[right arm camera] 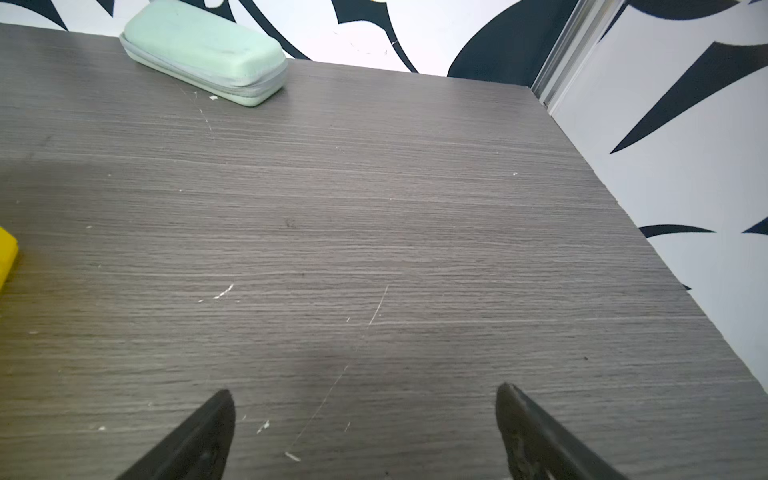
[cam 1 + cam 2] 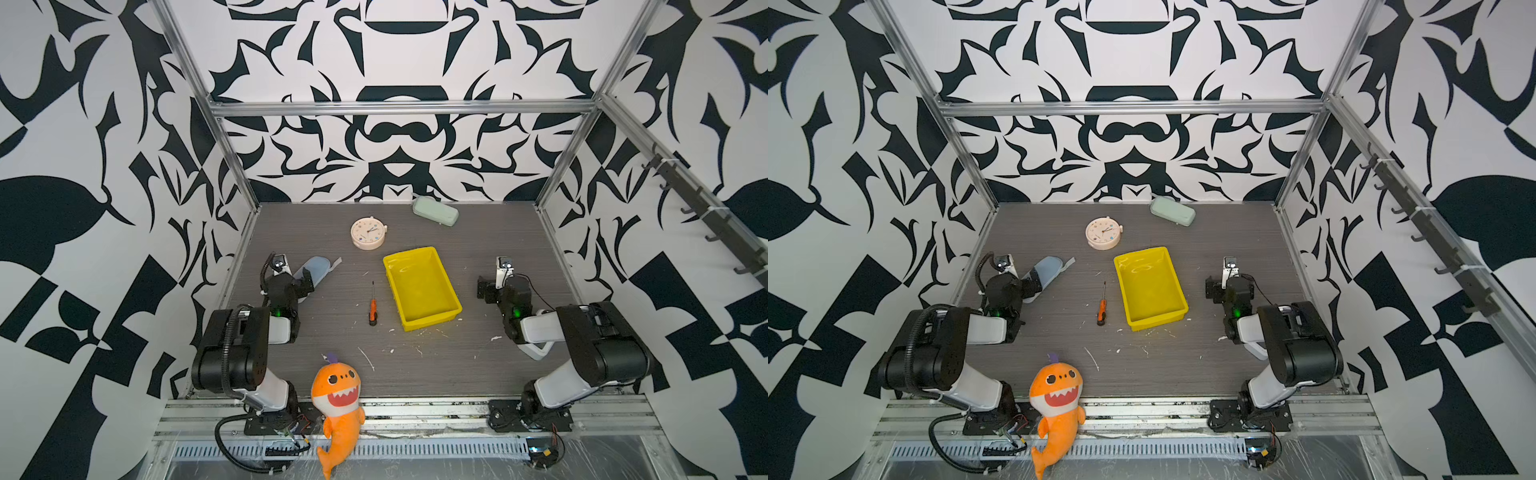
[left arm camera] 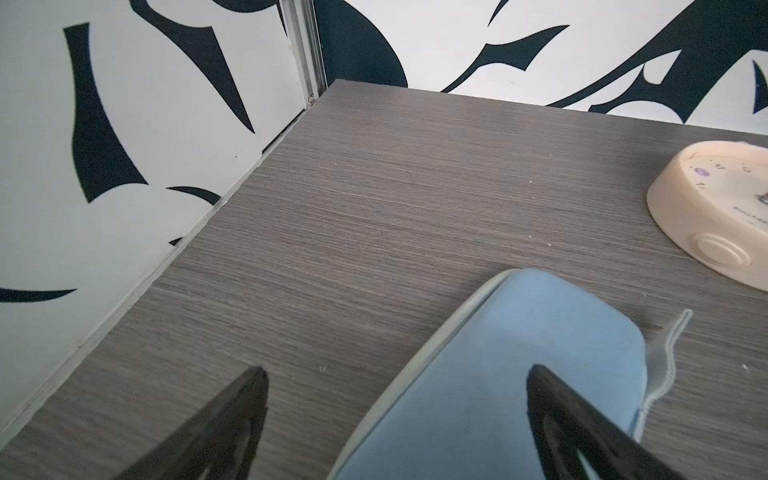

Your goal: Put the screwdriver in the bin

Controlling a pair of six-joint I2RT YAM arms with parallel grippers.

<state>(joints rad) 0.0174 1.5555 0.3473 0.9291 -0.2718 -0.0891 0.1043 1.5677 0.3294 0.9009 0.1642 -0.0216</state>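
Left claw (image 3: 397, 374) wide, empty, over blue case (image 3: 540, 332), screwdriver (image 2: 372, 309) well apart beside bin (image 2: 432, 319), right claw (image 1: 363, 390) wide

Left arm (image 2: 232, 357), right arm (image 2: 602, 349): black joints, white link shells, green wrist lights (image 2: 277, 311). Ribbed black conduit (image 2: 227, 349) on left; thin, apparently black cable (image 2: 540, 297) on right.

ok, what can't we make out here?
- Screwdriver tip type: too small in both top views; neither wrist view shows it.
- Bin: right wrist view catches one corner, cut by the frame edge.
- Clock: cut by the frame edge in the left wrist view.
- Blue case: near end hidden behind the left arm in both top views.
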